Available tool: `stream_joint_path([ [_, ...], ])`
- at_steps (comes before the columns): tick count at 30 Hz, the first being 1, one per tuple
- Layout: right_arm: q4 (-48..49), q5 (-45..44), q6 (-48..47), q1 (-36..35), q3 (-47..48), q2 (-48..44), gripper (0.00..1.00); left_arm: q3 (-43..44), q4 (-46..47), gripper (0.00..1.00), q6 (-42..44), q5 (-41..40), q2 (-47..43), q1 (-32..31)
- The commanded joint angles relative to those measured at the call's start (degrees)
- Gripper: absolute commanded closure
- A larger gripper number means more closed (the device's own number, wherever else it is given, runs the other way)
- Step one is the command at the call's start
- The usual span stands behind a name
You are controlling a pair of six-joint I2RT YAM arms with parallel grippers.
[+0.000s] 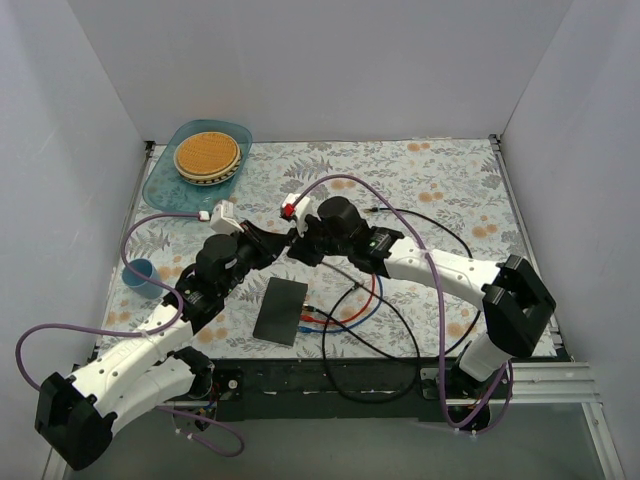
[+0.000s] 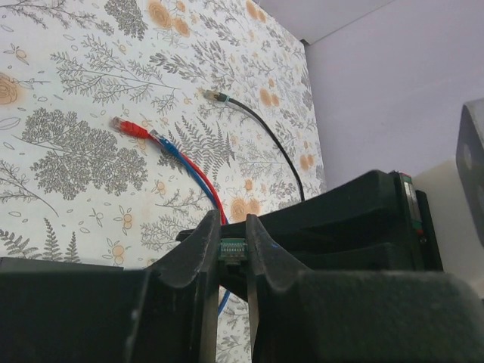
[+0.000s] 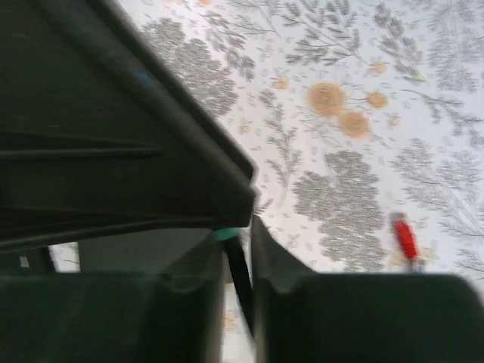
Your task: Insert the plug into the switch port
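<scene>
Top view, centre: left hand [image 2: 231, 224] narrow, pinching teal plug [image 2: 232, 250]; right hand [image 3: 237, 234] narrow, nipping black cable [image 3: 239, 281]. Below them, switch [image 1: 280, 311] flat on worktop [image 1: 440, 190], apart.

The switch [image 1: 281, 311] is finished in smooth matt black, and the table [image 1: 440, 180] is covered with a matt printed cloth. The plug [image 2: 231, 249] is moulded in translucent plastic; the tray [image 1: 163, 183] is formed of glossy translucent blue plastic.

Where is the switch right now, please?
In the top view, the switch lies near the front edge of the table, left of centre, with red and blue cable ends just right of it.
</scene>
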State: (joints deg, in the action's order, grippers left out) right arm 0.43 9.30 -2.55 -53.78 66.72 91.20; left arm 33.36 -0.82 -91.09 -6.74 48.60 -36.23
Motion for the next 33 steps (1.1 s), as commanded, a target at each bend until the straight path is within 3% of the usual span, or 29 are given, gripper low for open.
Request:
stream_joint_path([
  [1,5.55,-5.33,-0.79,-0.01,3.24,-1.2,0.95,1.35,-1.02,1.0,0.21,1.56,-1.23,-0.07],
  [3,4.68,-7.09,-2.97,0.16,4.64,-1.11,0.99,1.79,-1.64,0.97,0.82,1.12,-1.4,-0.07],
  [4,3.11,-8.93,-3.86,0.34,5.34,-1.02,0.99,1.97,-2.77,0.89,1.0,0.42,-1.58,-0.07],
  [5,2.31,-8.95,-4.48,0.69,7.09,-0.94,0.99,2.58,-3.39,0.62,1.44,-0.19,-1.84,-0.07],
  [7,0.64,-11.84,-6.06,2.79,8.68,-0.58,0.99,3.28,-5.23,0.43,1.88,-2.03,-2.36,-0.07],
  [9,-2.34,-12.72,-6.59,6.73,11.31,-0.76,0.99,4.42,-6.47,0.27,2.49,-3.01,-3.5,0.02],
  [12,-5.08,-13.16,-6.16,14.01,15.18,-2.59,0.99,5.48,-8.67,0.14,3.11,-4.85,-5.7,0.02],
  [19,-2.28,-20.28,-2.38,26.96,21.95,-14.28,0.99,4.69,-11.66,0.04,3.64,-8.11,-9.92,0.1],
  [25,13.17,-21.44,-4.92,27.85,17.92,-27.9,0.99,4.6,-12.45,0.02,4.6,-7.85,-9.23,0.1],
  [33,16.72,-17.75,-9.66,27.85,19.05,-30.3,0.99,4.43,-13.94,0.02,6.01,-7.76,-8.7,0.1],
])
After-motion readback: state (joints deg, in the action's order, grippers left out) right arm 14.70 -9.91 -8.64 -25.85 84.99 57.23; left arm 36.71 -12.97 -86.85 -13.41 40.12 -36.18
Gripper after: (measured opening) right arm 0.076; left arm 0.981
